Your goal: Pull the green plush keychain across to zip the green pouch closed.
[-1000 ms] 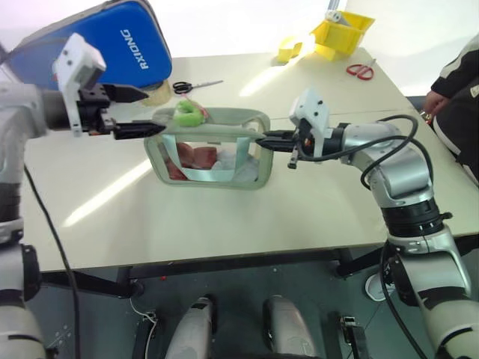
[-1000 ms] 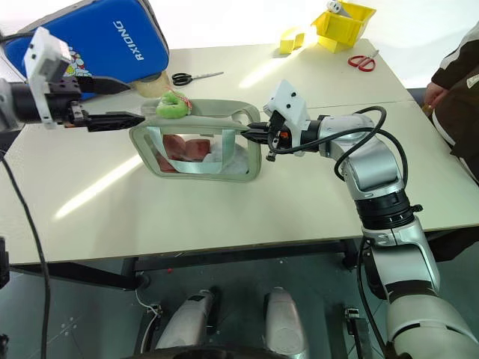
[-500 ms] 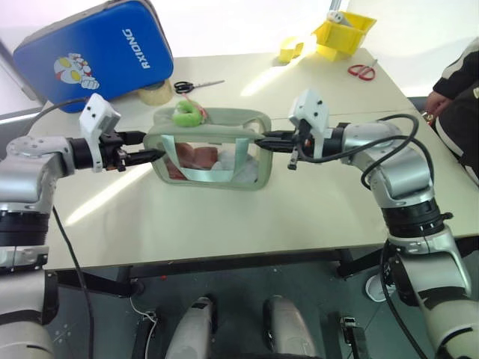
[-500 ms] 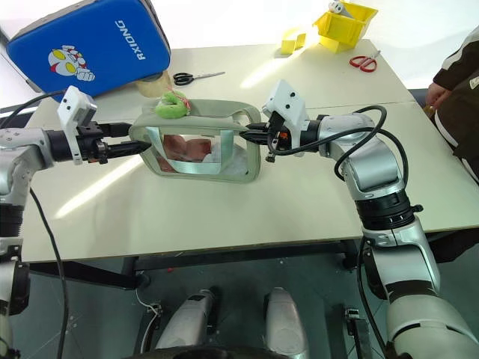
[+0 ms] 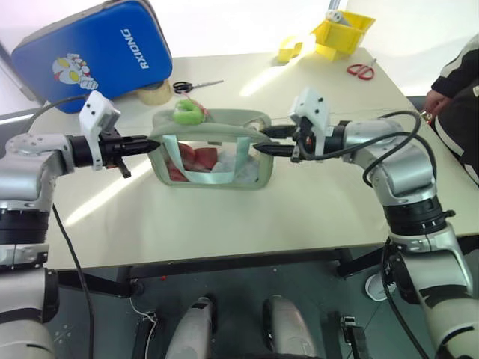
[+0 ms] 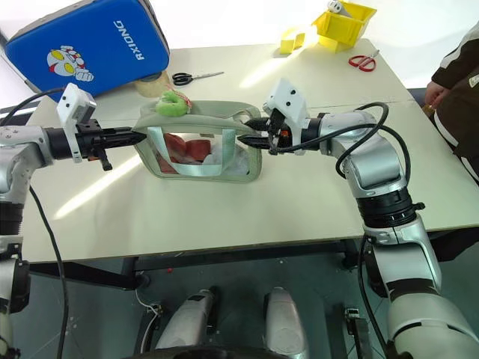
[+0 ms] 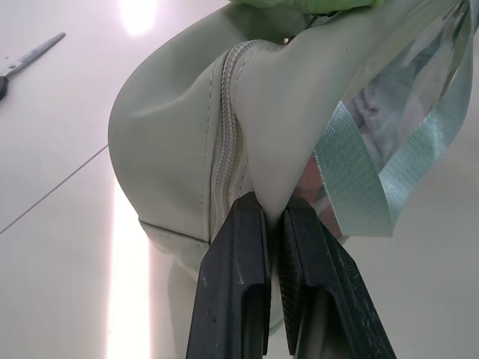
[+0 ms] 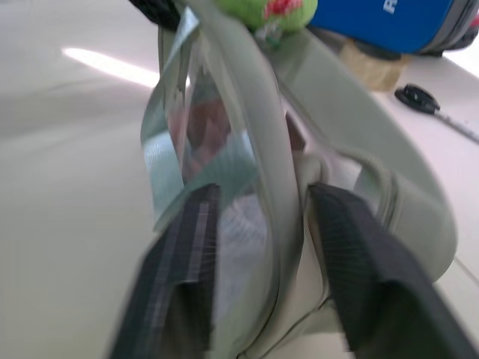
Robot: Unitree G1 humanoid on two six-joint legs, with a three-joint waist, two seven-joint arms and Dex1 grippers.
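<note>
1. The green pouch (image 5: 212, 152) stands upright near the middle of the pale counter (image 5: 247, 217), clear front panel facing the robot, with pink and white contents visible through it.
2. The green plush keychain (image 5: 188, 113) sits on top of the pouch at its left end, by the zipper.
3. The left hand (image 5: 152, 143) reaches in level from the left; in its wrist view its fingers (image 7: 238, 284) are pressed together on the pouch's end fabric just beside the zipper seam, pinching it.
4. The right hand (image 5: 262, 140) is at the pouch's right end, fingers spread, one above the other. In its wrist view the pouch's edge runs between the two fingers (image 8: 179, 277); whether they touch it cannot be told.
5. A mint ribbon handle (image 5: 213, 173) loops across the clear front.
6. A big blue case (image 5: 93, 51) with a cartoon print lies at the far left of the counter, a roll of tape (image 5: 156, 93) just in front of it.
7. Black-handled scissors (image 5: 193, 86) lie behind the pouch, apart from it.
8. A yellow bin (image 5: 343, 33) and red-handled scissors (image 5: 361, 70) are at the far right corner.
9. A person's dark sleeve and hand (image 5: 436, 100) show at the right edge, well apart from the pouch.
</note>
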